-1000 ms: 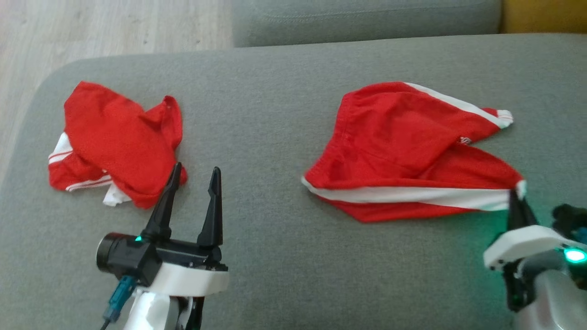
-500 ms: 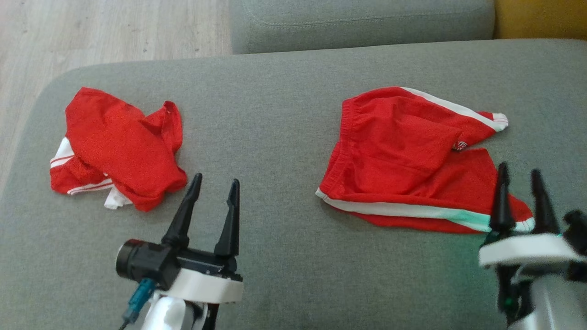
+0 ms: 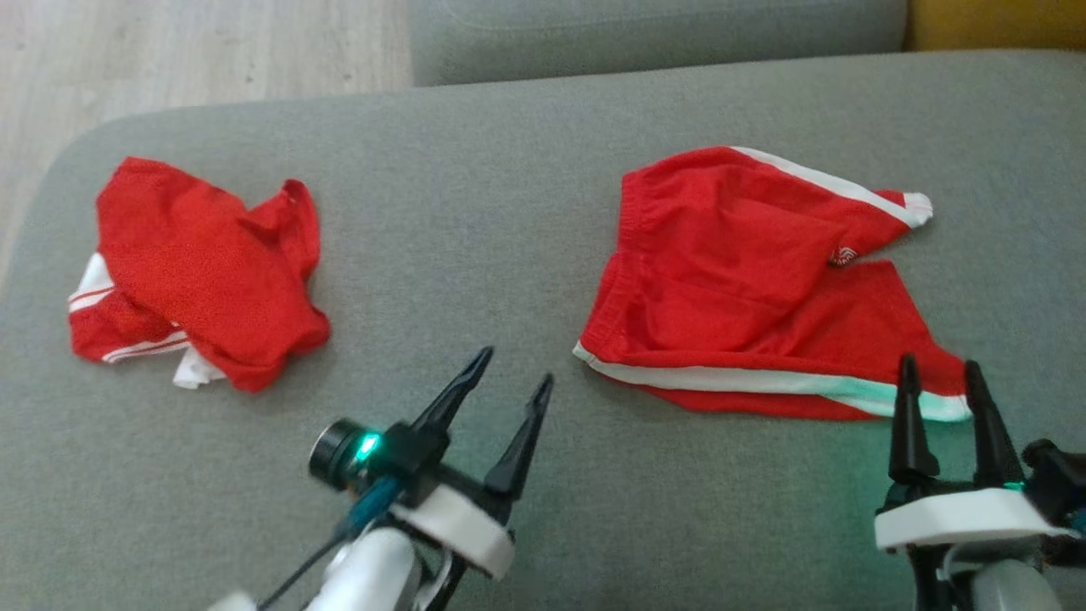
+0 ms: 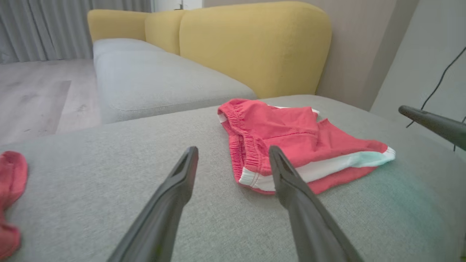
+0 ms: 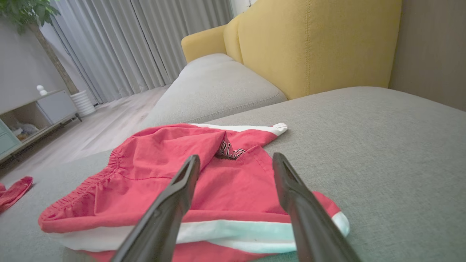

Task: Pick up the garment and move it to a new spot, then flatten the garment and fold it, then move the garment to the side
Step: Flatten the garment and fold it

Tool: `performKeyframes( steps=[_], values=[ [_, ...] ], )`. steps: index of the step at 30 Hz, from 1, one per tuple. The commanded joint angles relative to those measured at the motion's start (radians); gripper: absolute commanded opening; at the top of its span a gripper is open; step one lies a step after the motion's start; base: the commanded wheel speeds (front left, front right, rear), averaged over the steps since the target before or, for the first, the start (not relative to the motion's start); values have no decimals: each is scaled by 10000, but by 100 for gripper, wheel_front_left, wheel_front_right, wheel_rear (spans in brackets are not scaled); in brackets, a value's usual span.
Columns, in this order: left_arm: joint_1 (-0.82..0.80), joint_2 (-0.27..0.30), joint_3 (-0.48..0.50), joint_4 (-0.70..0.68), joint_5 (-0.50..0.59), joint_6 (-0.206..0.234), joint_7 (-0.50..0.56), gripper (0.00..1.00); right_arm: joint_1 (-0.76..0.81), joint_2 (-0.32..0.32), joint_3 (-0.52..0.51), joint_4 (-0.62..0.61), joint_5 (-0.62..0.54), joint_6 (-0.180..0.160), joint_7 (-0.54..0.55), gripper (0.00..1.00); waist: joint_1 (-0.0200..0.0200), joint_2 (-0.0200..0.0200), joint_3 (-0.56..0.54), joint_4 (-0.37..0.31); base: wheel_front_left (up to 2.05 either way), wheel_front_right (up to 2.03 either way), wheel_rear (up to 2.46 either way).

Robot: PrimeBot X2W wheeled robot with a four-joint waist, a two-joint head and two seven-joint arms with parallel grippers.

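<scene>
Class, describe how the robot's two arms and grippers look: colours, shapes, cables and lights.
Left gripper and right gripper: each two long, tapering black fingers above a white collar, with a green light. The left wrist carries a round black camera, a teal plug and a thin dark cable.

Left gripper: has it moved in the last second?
Yes. The left gripper has swung right, away from the crumpled garment whose edge it was beside, toward the shorts.
</scene>
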Motion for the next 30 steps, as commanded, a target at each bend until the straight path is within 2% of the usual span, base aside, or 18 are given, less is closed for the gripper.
performKeyframes(
  steps=[1, 11, 21, 30],
  values=[
    [-731, 103, 86, -79, -64, -25, 103, 100, -358, -72, 350, -402, -135, 67, -74, 100, 0, 0, 187, -177, 0, 0, 0],
    [-2592, 522, -1374, 1744, -787, -70, 711, 100, -565, -72, 531, -505, 52, 67, -59, 100, 0, 0, 909, -928, 0, 0, 0],
    [-3780, 756, -2366, 2821, -1607, -71, 438, 100, -825, -72, 389, -567, 40, 67, -98, 100, 0, 0, 1294, -1338, 0, 0, 0],
    [-4042, 694, -2890, 3447, -2043, -72, 134, 100, -924, -72, 336, -432, 74, 67, -116, 100, 0, 0, 1342, -1410, 0, 0, 0]
  ],
)
